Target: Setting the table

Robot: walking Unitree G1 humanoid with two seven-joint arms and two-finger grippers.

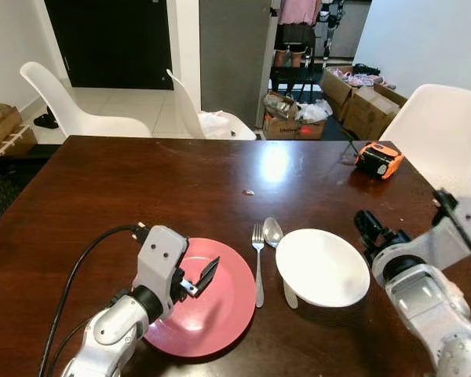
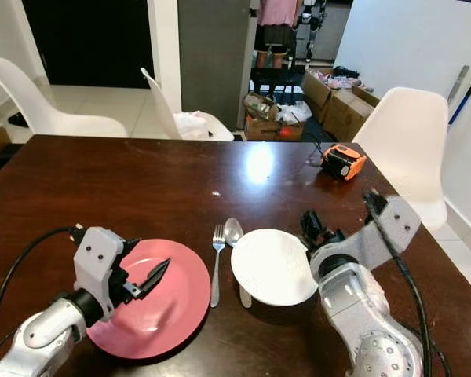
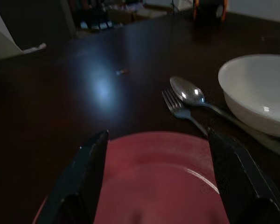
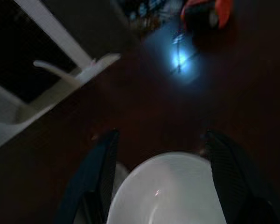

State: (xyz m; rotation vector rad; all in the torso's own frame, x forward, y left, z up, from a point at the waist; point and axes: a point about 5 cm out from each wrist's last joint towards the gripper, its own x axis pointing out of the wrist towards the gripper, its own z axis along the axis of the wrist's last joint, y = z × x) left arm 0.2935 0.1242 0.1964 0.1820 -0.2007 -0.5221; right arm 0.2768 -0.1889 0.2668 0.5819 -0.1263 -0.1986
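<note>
Left gripper (image 1: 206, 276) over red plate (image 1: 220, 314), jaws wide; right gripper (image 4: 161, 175) jaws wide over white bowl (image 1: 322, 267).

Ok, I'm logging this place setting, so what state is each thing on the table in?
Red plate: flat on the table, bare.
White bowl: upright, looks bare inside.
Fork: lying between plate and bowl.
Spoon: lying beside the fork, handle running under the bowl.
Left gripper: open over the red plate.
Right gripper: open at the bowl.
</note>
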